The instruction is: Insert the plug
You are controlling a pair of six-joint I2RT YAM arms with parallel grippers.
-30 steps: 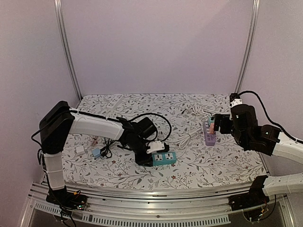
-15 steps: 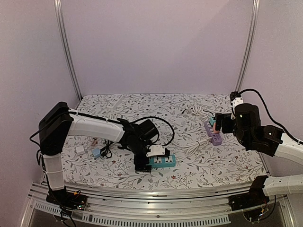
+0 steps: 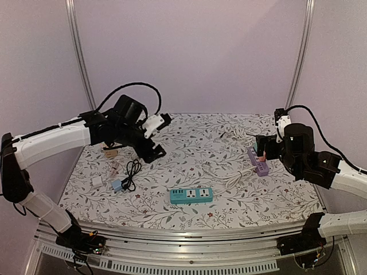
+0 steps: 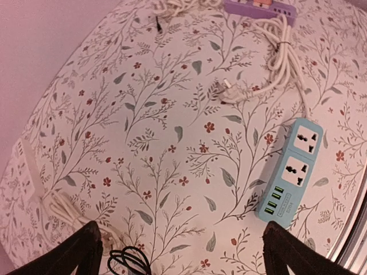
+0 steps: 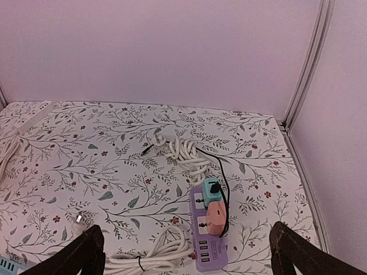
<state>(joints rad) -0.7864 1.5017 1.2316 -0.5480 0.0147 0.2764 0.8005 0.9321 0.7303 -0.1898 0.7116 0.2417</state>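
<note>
A blue power strip [image 3: 191, 195] lies flat near the table's front; it also shows in the left wrist view [image 4: 292, 172], with empty sockets. A white cord [image 3: 232, 168] ending in a loose plug [image 4: 226, 91] lies between it and the purple power strip [image 3: 256, 161]. The purple strip [image 5: 209, 232] carries a teal adapter [image 5: 213, 188] and a pink adapter [image 5: 217, 217]. My left gripper [image 3: 162, 136] is raised high over the back left, open and empty [image 4: 183, 255]. My right gripper [image 3: 259, 150] hovers near the purple strip, open and empty [image 5: 189, 255].
A black cable loop [image 3: 133, 169], a small blue adapter [image 3: 117, 184] and a white one [image 3: 97, 180] lie at the left. A coiled white cord [image 5: 183, 152] sits behind the purple strip. A white strip [image 3: 137, 123] lies at the back left.
My left arm has lifted off the blue power strip and swung up and back to the left. The strip stays on the table. My right arm has barely moved.
</note>
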